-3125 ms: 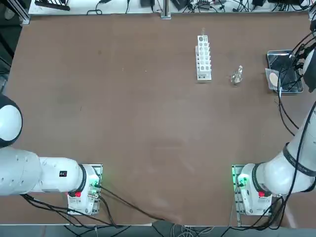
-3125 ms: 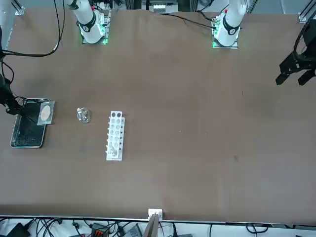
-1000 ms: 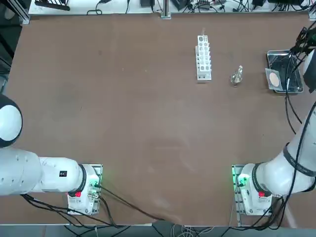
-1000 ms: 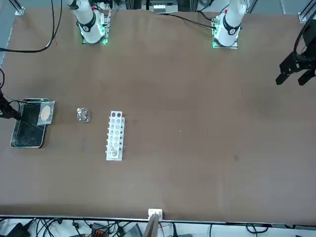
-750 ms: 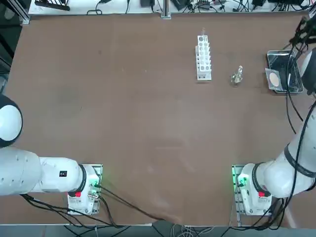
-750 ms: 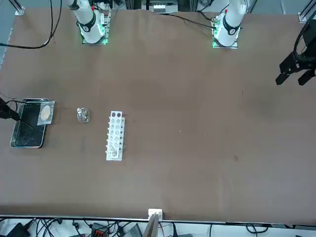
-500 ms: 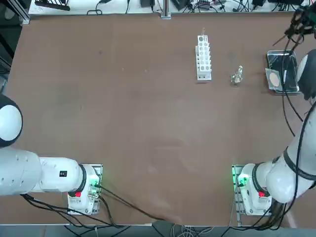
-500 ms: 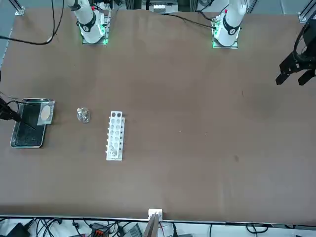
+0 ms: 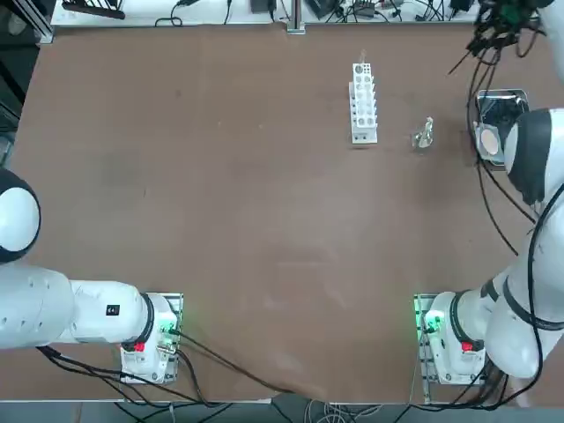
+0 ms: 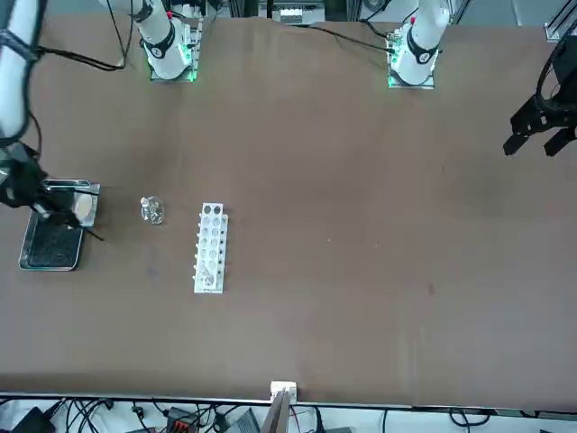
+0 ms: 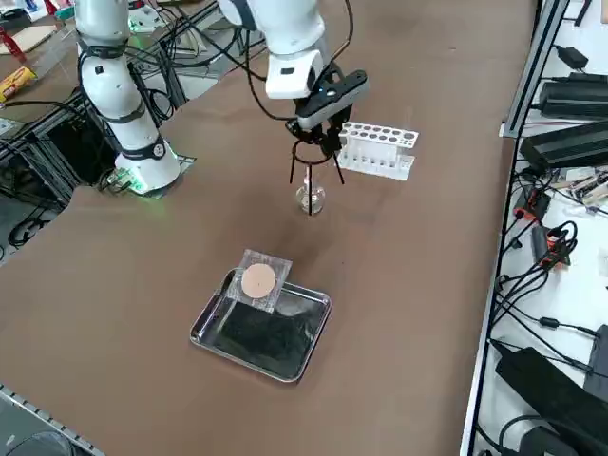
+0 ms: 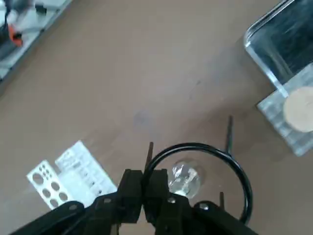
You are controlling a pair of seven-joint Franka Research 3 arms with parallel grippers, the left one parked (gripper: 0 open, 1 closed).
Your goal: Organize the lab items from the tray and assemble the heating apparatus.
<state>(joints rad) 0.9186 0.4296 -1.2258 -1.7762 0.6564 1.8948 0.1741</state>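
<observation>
Tripod stand (image 11: 312,176) (thin black wire, ring on top, legs hanging down) is carried clear of the tabletop by the right gripper (image 12: 145,188); the jaws are pressed together on the wire ring at one side, so the ring juts out past the fingertips with its legs pointing at the table. Nearest the right-hand edge of the tabletop lies the silver tray (image 11: 220,338), well apart from the gripper. The grey mesh (image 11: 257,280) with its tan round centre lies across the tray's rim on the side towards the gripper, part on the tray and part over the table. Further in from that edge, the small clear glass burner (image 11: 310,199) stands on the tabletop between tray and white test-tube rack (image 11: 378,150). In the wrist view the burner (image 12: 183,177) shows through the ring's opening, so the ring is above it, not touching it. The rack (image 12: 72,175) lies beyond the burner, towards the table's middle.
</observation>
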